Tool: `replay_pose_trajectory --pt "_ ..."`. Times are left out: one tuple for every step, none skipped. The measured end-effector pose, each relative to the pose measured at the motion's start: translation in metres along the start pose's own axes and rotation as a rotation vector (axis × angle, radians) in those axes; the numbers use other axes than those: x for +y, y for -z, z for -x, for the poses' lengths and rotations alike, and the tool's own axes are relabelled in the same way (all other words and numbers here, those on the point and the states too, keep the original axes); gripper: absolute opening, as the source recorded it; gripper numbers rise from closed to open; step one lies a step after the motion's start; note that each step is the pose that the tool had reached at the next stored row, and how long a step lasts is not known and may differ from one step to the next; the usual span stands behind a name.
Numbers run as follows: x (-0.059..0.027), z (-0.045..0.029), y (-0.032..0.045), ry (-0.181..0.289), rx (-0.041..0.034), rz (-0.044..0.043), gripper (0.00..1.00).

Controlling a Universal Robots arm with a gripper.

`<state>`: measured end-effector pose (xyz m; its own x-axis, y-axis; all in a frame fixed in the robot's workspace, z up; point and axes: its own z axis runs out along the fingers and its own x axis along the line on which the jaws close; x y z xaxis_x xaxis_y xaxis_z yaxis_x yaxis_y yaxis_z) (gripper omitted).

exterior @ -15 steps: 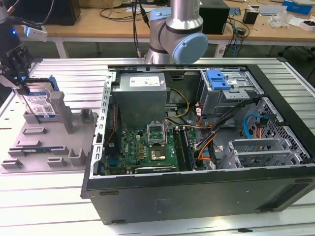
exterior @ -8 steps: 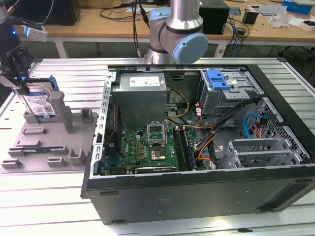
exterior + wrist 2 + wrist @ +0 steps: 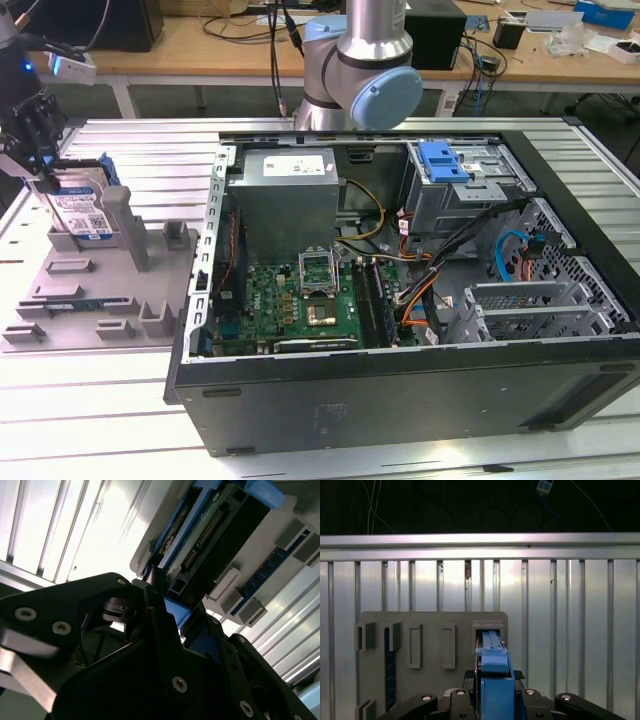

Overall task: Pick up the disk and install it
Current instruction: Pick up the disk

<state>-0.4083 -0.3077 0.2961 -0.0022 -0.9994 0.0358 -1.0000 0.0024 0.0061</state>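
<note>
Right now your pincer is at the far end of the exterior view's left, over the grey parts fixture on the slatted metal worktop. It is closed on the disk, which stands on edge and leans a little in an upright holder of that fixture. You can see its blue-and-white label facing the camera and its blue frame along the rim.

In the first wrist view you see the disk edge-on, with the blue frame running straight between the dark fingers and its far end sitting in a slot of the fixture. In the second wrist view a finger lies against a blue tab of the frame, and you can make out the connector pins on the end of the disk.

Well apart from it, toward the exterior view's right, the open computer case lies on the worktop with its green motherboard exposed. A blue bracket sits on top of the grey drive cage in the case's far corner.
</note>
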Motion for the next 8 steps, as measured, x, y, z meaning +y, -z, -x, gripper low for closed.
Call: replay_pose_trajectory --pt "0.0 0.0 -0.0001 0.0 0.0 -0.0001 0.36" --pt "0.0 0.0 -0.0001 0.0 0.0 0.0 0.36" --pt "0.0 0.0 -0.0001 0.0 0.0 -0.0001 0.36" --pt "0.0 0.0 -0.0001 0.0 0.0 -0.0001 0.36" --pt "0.0 0.0 -0.0001 0.0 -0.0001 -0.0001 0.36" --pt "0.0 0.0 -0.0002 0.0 -0.0001 -0.0001 0.36" --pt "0.0 0.0 -0.0002 0.0 -0.0001 -0.0002 0.36" --pt "0.0 0.0 -0.0001 0.0 -0.0001 -0.0001 0.36"
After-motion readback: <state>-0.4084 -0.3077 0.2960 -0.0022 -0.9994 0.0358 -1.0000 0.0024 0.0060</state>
